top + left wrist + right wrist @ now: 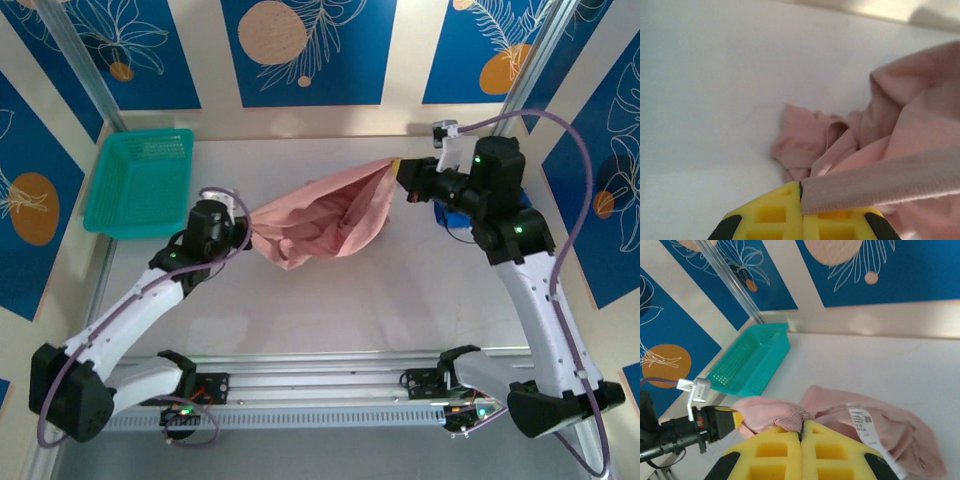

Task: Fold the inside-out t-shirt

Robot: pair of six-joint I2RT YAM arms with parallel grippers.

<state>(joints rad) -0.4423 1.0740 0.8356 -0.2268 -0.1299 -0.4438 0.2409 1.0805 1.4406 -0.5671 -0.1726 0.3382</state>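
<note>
Yellow fingers of the left tool are seen pressed together on a flat hem band of the inside-out t-shirt, so that tool is closed on the garment. The right tool is likewise clamped on a bunched edge of the salmon-pink cloth, with the care label exposed just beside its grip.

From above, the inside-out t-shirt is shown strung between the two tools. It sags in a loose pouch whose lower part appears to rest on the desk, near the middle and well apart from the teal basket at the far left corner.

The step in hand is judged to be spreading the garment before any fold is made. To be done well, the tools should be drawn apart evenly until the edge between them is taut but not strained. They should then be lowered together so the cloth is laid flat rather than heaped. Which edges are held cannot be told for certain. If a hem is paired with a sleeve, a skewed lay and a regrasp are to be expected. Sudden pulls are best avoided, since such thin grips may slip.
</note>
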